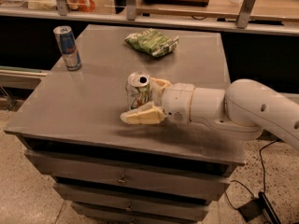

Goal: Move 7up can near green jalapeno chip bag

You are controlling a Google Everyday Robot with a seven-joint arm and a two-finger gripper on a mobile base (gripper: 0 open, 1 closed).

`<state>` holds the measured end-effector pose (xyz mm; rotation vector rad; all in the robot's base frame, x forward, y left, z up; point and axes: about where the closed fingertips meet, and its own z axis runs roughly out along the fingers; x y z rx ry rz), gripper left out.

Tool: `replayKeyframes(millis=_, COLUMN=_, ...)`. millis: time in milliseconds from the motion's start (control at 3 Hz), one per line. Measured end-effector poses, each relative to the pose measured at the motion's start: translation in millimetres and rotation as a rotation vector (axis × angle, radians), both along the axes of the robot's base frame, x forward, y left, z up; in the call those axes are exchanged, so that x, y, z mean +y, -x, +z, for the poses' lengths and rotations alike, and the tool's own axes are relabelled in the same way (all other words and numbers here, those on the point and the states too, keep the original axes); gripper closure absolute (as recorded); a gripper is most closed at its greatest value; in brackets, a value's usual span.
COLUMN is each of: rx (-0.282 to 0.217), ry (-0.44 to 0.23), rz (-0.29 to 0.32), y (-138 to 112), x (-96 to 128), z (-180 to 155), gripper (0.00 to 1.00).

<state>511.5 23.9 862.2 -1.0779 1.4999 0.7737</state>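
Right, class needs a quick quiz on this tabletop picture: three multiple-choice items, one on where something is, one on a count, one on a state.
1. The gripper is:
A at the 7up can
B at the blue can
C high above the table

2. Cans standing on the table:
A one
B two
C four

3. The 7up can is:
A upright
B on its side
C crushed flat

Key:
1 A, the gripper sits around the 7up can in the middle of the table.
2 B, only the 7up can and the blue can stand there.
3 A, its opened top faces up.
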Motion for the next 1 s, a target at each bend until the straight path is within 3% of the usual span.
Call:
replayKeyframes(millis=333, rx=-0.014, ry=-0.006, rz=0.020, y=-6, x=5, z=1, gripper=0.50)
replayKeyframes(millis=667, rx=-0.015, ry=-0.001, rz=-0.022, y=-28, x=2, z=6, gripper=0.73)
replayKeyframes(millis=1000, rx=-0.060, ry=0.021, rz=-0.103, y=-67, x=-10, z=12, gripper=0.96)
